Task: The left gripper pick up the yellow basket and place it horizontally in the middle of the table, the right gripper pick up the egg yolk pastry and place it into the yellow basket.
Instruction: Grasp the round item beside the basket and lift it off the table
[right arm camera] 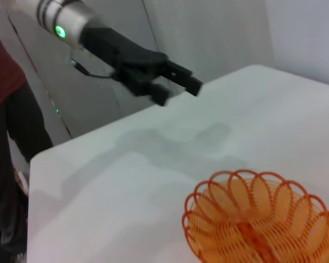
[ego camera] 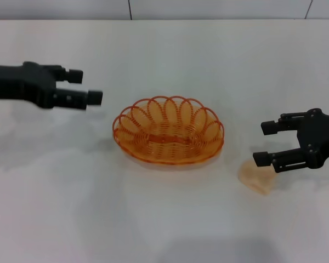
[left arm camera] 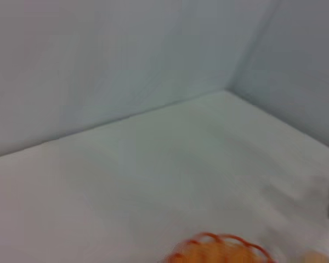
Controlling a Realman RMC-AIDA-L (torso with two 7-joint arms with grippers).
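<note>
Head view: the yellow basket (ego camera: 168,131) sat upright near the middle of the white surface (ego camera: 164,219), long axis running side to side, empty. The left pincer (ego camera: 88,86) hung well to the left of the basket and a little farther back, fingers spread, gripping nothing. The right pincer (ego camera: 267,143) hung to the right of the basket, fingers also spread and empty, its lower fingertip just above the egg yolk pastry (ego camera: 256,177). The pastry lay on the surface just right of the basket and nearer the robot, apart from the rim.

Left wrist view: mostly bare surface (left arm camera: 153,181) and wall. Only a bit of the basket's looped rim (left arm camera: 219,249) showed at the frame edge. Own fingers not visible here.

Right wrist view: the basket (right arm camera: 260,219) filled the near corner, coiled base and scalloped loops clear. Beyond it the left pincer (right arm camera: 178,87) hovered over the surface (right arm camera: 126,181), fingers apart, green ring light on its arm. A person in a dark red top (right arm camera: 5,76) stood past the surface's far edge.

Handling guess: basket placement looks done, pastry pick looks next. The pastry appears soft, light and crumbly, so a gentle close across its widest middle from above seems best; a hard squeeze could crush it. The basket looks light and springy, so a dropped pastry could nudge it.
</note>
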